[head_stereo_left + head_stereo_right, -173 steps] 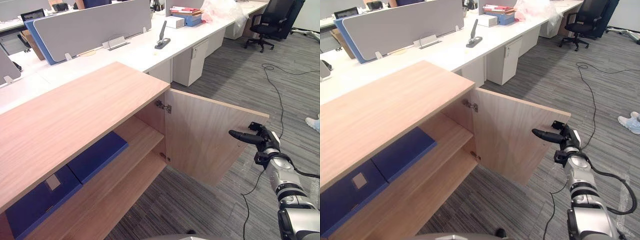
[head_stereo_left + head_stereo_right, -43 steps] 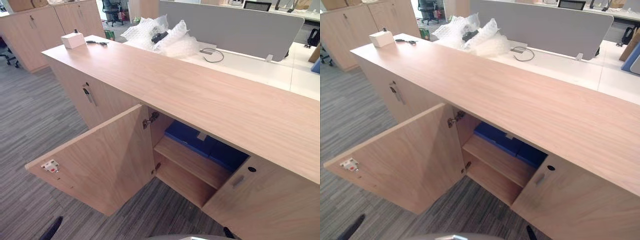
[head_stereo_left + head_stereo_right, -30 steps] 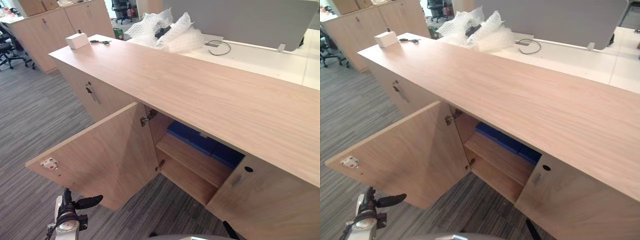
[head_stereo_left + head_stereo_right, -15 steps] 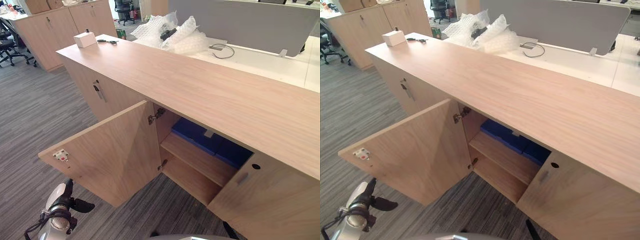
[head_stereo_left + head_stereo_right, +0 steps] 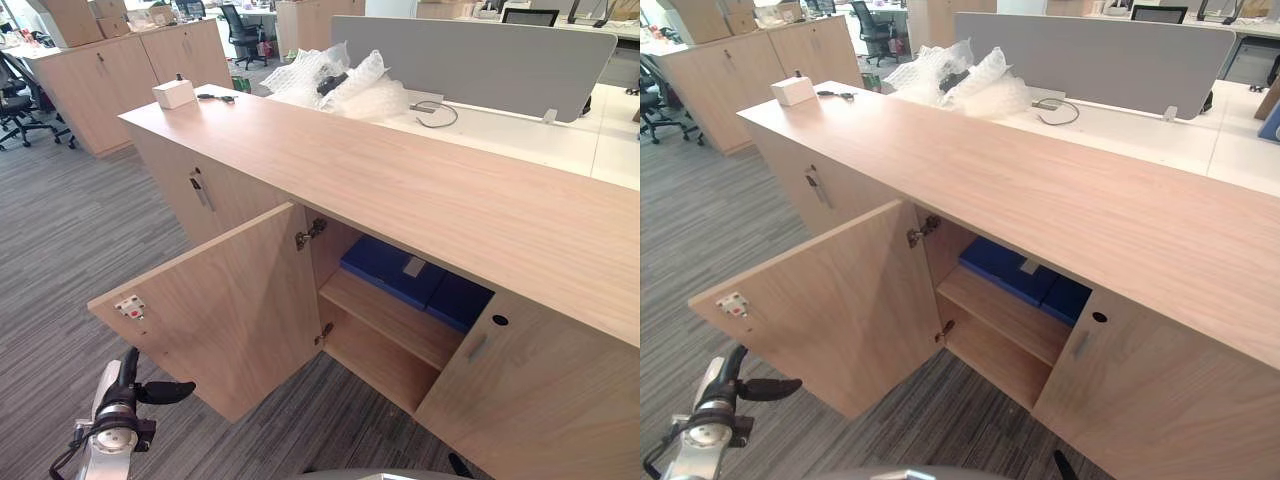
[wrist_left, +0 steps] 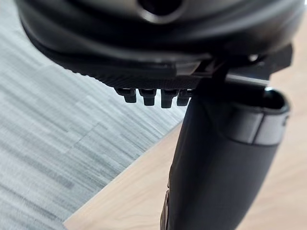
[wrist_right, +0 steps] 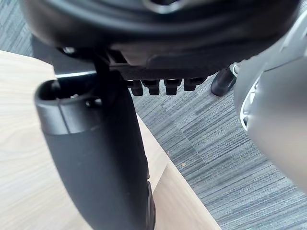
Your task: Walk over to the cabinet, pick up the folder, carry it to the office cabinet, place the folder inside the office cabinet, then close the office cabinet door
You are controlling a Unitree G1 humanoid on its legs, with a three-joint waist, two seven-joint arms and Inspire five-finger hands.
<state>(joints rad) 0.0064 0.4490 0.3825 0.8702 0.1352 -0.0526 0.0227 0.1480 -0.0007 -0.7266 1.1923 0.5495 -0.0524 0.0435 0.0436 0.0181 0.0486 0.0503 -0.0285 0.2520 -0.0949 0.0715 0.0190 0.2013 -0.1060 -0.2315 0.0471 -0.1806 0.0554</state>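
The wooden office cabinet (image 5: 420, 190) stands in front of me, its left door (image 5: 230, 320) swung wide open. On its upper shelf lies a blue folder (image 5: 390, 268) with a white label, and a darker blue one (image 5: 458, 300) lies beside it. The right door (image 5: 530, 400) is only slightly ajar. My left hand (image 5: 130, 390) is low at the left, fingers straight and thumb pointing at the open door's lower free corner; I cannot tell if it touches. My right hand (image 7: 105, 158) holds nothing; its thumb is beside a wooden panel above the carpet.
A small white box (image 5: 173, 93) sits on the cabinet top at the far left end. Bubble wrap (image 5: 330, 80) and a grey desk partition (image 5: 480, 55) lie behind it. More wooden cabinets (image 5: 100, 80) and office chairs (image 5: 15, 100) stand at the back left, across grey carpet.
The right door, wide open with my right hand on it seconds ago, now stands almost shut. My left hand has come up into view by the left door's free edge.
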